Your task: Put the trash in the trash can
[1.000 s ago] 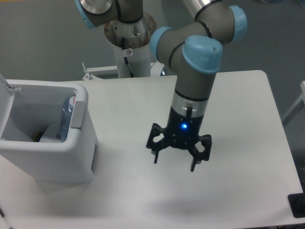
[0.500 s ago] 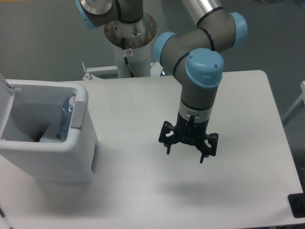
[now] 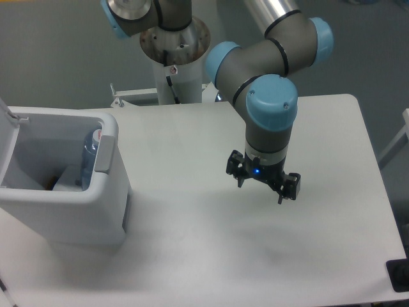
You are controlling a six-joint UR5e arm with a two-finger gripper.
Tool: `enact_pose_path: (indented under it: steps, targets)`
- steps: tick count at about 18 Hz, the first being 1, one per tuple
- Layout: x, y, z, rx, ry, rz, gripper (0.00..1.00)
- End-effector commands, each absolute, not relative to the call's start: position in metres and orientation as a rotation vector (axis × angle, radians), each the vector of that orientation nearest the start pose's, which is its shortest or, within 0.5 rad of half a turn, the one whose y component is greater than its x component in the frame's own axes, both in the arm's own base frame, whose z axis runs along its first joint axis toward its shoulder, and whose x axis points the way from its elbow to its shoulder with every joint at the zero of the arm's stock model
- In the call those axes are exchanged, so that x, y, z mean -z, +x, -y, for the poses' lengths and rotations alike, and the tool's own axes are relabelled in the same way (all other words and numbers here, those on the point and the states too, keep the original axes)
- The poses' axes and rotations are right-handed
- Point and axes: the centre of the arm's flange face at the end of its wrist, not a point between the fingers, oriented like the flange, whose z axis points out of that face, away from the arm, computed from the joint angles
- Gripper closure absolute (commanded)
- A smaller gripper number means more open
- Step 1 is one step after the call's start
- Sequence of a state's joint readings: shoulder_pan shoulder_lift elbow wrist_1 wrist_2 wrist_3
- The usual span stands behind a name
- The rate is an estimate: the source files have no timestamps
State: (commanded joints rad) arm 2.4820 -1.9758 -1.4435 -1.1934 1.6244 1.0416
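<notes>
The white trash can (image 3: pixel 96 211) stands at the table's left edge with its lid swung open. Inside it, the clear bottle (image 3: pixel 89 161) with a blue label leans against the right wall, and a white crumpled wrapper (image 3: pixel 66 181) lies on the grey floor beside it. My gripper (image 3: pixel 260 194) hangs above the middle of the table, well to the right of the can. Its fingers are spread apart and hold nothing.
The arm's white column base (image 3: pixel 174 57) rises behind the table's far edge. The white table (image 3: pixel 192 268) stretches right to a rounded corner. A small black object (image 3: pixel 399 275) sits at the near right edge.
The gripper has moved right and slightly away from the trash can, lowering a little toward the table. It stays open. The contents of the can have not shifted.
</notes>
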Motion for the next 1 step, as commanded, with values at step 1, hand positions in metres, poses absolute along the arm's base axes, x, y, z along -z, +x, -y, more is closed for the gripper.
enact_pose_path:
  steps: [1]
  targets:
    - [-0.3538,-0.4374,-0.501,-0.172,-3.123,-0.2,0.0]
